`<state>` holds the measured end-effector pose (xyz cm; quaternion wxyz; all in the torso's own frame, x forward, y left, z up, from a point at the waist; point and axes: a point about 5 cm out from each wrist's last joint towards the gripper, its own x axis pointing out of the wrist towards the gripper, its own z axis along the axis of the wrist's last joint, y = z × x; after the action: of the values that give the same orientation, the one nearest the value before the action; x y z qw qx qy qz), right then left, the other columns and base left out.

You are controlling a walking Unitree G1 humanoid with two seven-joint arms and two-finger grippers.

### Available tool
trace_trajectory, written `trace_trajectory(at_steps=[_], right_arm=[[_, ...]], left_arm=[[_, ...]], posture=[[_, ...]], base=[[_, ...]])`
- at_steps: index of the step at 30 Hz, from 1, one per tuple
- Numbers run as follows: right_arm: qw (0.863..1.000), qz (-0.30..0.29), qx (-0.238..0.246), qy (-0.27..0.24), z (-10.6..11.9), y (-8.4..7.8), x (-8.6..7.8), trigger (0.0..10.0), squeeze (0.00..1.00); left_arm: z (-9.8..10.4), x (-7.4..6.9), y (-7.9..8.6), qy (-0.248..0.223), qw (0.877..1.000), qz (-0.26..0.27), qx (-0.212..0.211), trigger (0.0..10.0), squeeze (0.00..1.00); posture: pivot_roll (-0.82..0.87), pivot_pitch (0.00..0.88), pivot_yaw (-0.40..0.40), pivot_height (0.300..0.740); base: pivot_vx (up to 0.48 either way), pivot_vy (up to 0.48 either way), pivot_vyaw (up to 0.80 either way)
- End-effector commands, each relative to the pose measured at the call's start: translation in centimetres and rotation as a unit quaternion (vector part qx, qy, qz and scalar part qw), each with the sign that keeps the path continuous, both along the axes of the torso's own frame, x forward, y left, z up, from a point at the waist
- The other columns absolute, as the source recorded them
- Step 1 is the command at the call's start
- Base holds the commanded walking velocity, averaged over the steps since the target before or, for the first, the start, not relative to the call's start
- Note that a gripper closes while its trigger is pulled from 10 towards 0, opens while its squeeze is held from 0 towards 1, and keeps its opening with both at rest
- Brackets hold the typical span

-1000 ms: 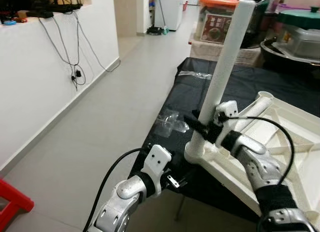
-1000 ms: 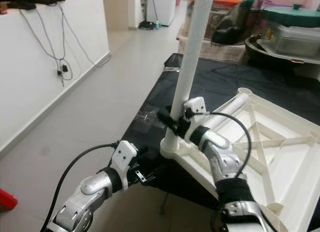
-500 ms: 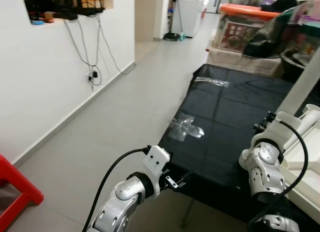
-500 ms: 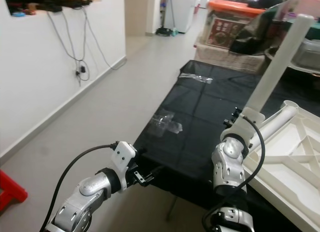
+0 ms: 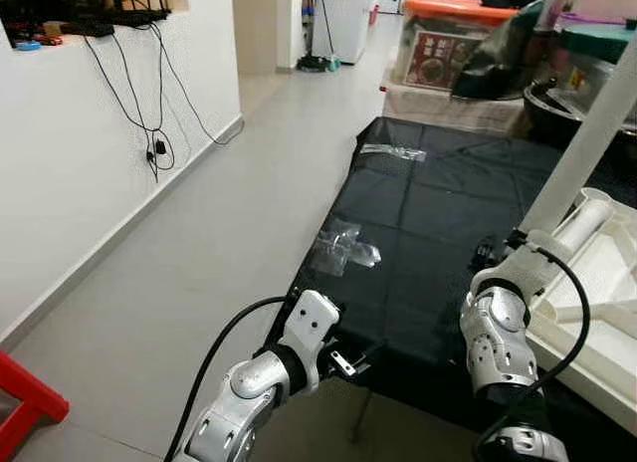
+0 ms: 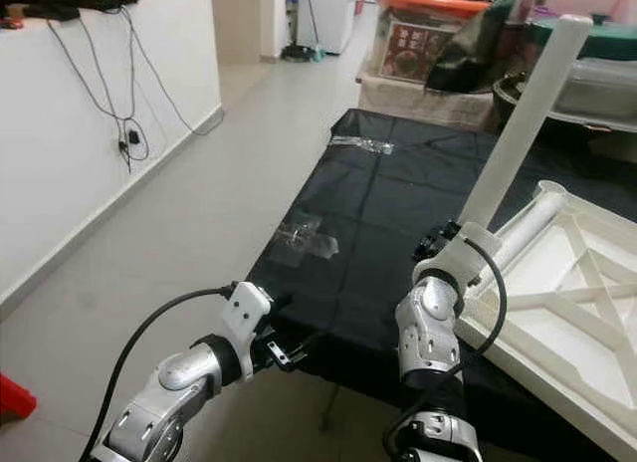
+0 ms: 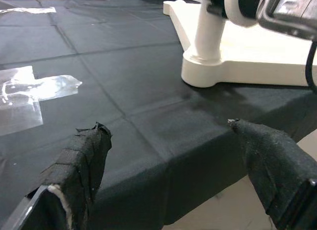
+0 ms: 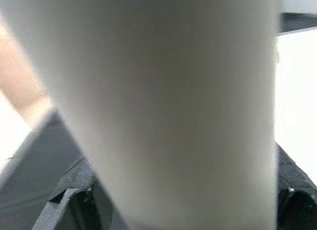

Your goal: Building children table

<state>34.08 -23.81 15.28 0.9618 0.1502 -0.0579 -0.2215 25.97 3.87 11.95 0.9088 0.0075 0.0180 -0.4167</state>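
Grey floor tiles run away to the far end of the room, past a white wall on the left with cables hanging from a shelf. Near the robot stands a low surface under a black cloth (image 6: 388, 213), with two scraps of clear tape (image 6: 304, 235) stuck on it, one near and one far.

On the right of the cloth lies one white tabletop (image 6: 557, 303), turned upside down so its ribs show. One white leg (image 6: 518, 123) stands up from its near left corner socket, leaning slightly to the right.

Compared with a second ago, the white tabletop with its leg sits further right, which looks like the tabletop sliding, not the head turning. The other change is in the right arm: it was stretched out across the tabletop to reach the leg, and now its forearm is folded upright in front of the socket. The right gripper (image 8: 173, 200) remains at the foot of the leg, its black fingers closed around the white tube. To me this reads as the leg being twisted or pressed home, not yet let go.

The left gripper (image 7: 173, 155) hovers at the near edge of the cloth, fingers wide apart, holding nothing. I count one leg fitted; no spare legs are in sight.
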Motion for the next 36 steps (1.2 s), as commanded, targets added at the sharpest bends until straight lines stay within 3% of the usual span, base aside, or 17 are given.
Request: trace_trajectory(at_steps=[1, 3, 6, 8, 9, 12, 13, 14, 16, 17, 18, 20, 21, 26, 31, 35, 36], right_arm=[[0.997, 0.067, 0.004, -0.027, 0.5, 0.0, 0.4, 10.0, 0.0], [0.997, 0.067, 0.004, -0.027, 0.5, 0.0, 0.4, 10.0, 0.0], [0.965, 0.261, -0.009, -0.029, 0.7, 0.7, 0.2, 10.0, 0.0], [0.965, 0.261, -0.009, -0.029, 0.7, 0.7, 0.2, 10.0, 0.0], [0.944, 0.327, -0.013, -0.028, 0.7, 1.4, -0.2, 10.0, 0.0], [0.854, 0.513, -0.084, 0.003, 0.3, 4.1, -1.2, 10.0, 0.0], [0.854, 0.513, -0.084, 0.003, 0.3, 4.1, -1.2, 10.0, 0.0], [0.835, 0.541, -0.102, 0.011, 0.0, 4.6, -1.4, 10.0, 0.0], [0.832, 0.541, -0.122, 0.02, 0.0, 4.8, -1.0, 10.0, 0.0], [0.852, 0.51, -0.117, 0.02, 0.3, 4.7, 0.1, 10.0, 0.0], [0.852, 0.51, -0.117, 0.02, 0.3, 4.7, 0.1, 10.0, 0.0], [0.895, 0.432, -0.108, 0.015, 0.8, 4.2, 1.7, 10.0, 0.0], [0.905, 0.415, -0.091, 0.009, 0.8, 4.2, 1.9, 10.0, 0.0], [0.905, 0.42, -0.068, 0.001, 0.3, 4.5, 1.4, 10.0, 0.0], [0.871, 0.487, -0.056, -0.002, -0.8, 5.7, -0.5, 10.0, 0.0], [0.794, 0.605, -0.059, 0.0, -1.2, 7.5, -2.0, 10.0, 0.0], [0.794, 0.605, -0.059, 0.0, -1.2, 7.5, -2.0, 10.0, 0.0]], left_arm=[[0.1, 0.0, -0.1, -0.001, 1.0, -0.003, 0.002, 10.0, 0.0], [0.1, 0.0, -0.1, -0.001, 1.0, -0.003, 0.002, 10.0, 0.0], [0.1, 0.0, -0.1, -0.002, 1.0, -0.003, 0.001, 10.0, 0.0], [0.1, 0.0, -0.1, -0.002, 1.0, -0.003, 0.001, 10.0, 0.0], [0.1, 0.0, -0.1, -0.003, 1.0, -0.003, 0.001, 10.0, 0.0], [0.2, 0.0, -0.1, -0.003, 1.0, -0.004, 0.002, 10.0, 0.0], [0.2, 0.0, -0.1, -0.003, 1.0, -0.004, 0.002, 10.0, 0.0], [0.2, 0.0, -0.1, -0.003, 1.0, -0.004, 0.002, 10.0, 0.0], [0.2, 0.0, -0.1, -0.003, 1.0, -0.004, 0.002, 10.0, 0.0], [0.2, 0.0, -0.1, -0.004, 1.0, -0.004, 0.002, 10.0, 0.0], [0.2, 0.0, -0.1, -0.004, 1.0, -0.004, 0.002, 10.0, 0.0], [0.2, -0.1, -0.1, -0.003, 1.0, -0.003, 0.003, 10.0, 0.0], [0.2, -0.1, 0.0, -0.003, 1.0, -0.003, 0.003, 10.0, 0.0], [0.2, -0.2, -0.1, -0.003, 1.0, -0.003, 0.002, 10.0, 0.0], [0.2, -0.2, -0.1, -0.001, 1.0, -0.002, 0.001, 10.0, 0.0], [0.1, -0.2, -0.1, 0.0, 1.0, -0.002, 0.001, 10.0, 0.0], [0.1, -0.2, -0.1, 0.0, 1.0, -0.002, 0.001, 10.0, 0.0]], posture=[[0.14, 0.0, -0.067, 0.74], [0.14, 0.0, -0.067, 0.74], [0.14, 0.0, -0.066, 0.74], [0.14, 0.0, -0.066, 0.74], [0.14, 0.0, -0.065, 0.74], [0.14, 0.0, -0.065, 0.74], [0.14, 0.0, -0.065, 0.74], [0.14, 0.0, -0.065, 0.74], [0.15, 0.0, -0.071, 0.74], [0.15, 0.0, -0.071, 0.74], [0.15, 0.0, -0.071, 0.74], [0.15, 0.0, -0.077, 0.74], [0.15, 0.0, -0.073, 0.74], [0.15, 0.0, -0.071, 0.74], [0.15, 0.0, -0.068, 0.74], [0.14, 0.0, -0.068, 0.74], [0.14, 0.0, -0.068, 0.74]], base=[[0.0, 0.0, 0.0], [0.0, 0.0, 0.0], [0.0, 0.0, 0.0], [0.0, 0.0, 0.0], [0.0, 0.0, 0.0], [0.0, 0.0, 0.0], [0.0, 0.0, 0.0], [0.0, 0.0, 0.0], [0.0, 0.0, 0.0], [0.0, 0.0, 0.0], [0.0, 0.0, 0.0], [0.0, 0.0, 0.0], [0.0, 0.0, 0.0], [0.0, 0.0, 0.0], [0.0, 0.0, 0.0], [0.0, 0.0, 0.0], [0.0, 0.0, 0.0]])
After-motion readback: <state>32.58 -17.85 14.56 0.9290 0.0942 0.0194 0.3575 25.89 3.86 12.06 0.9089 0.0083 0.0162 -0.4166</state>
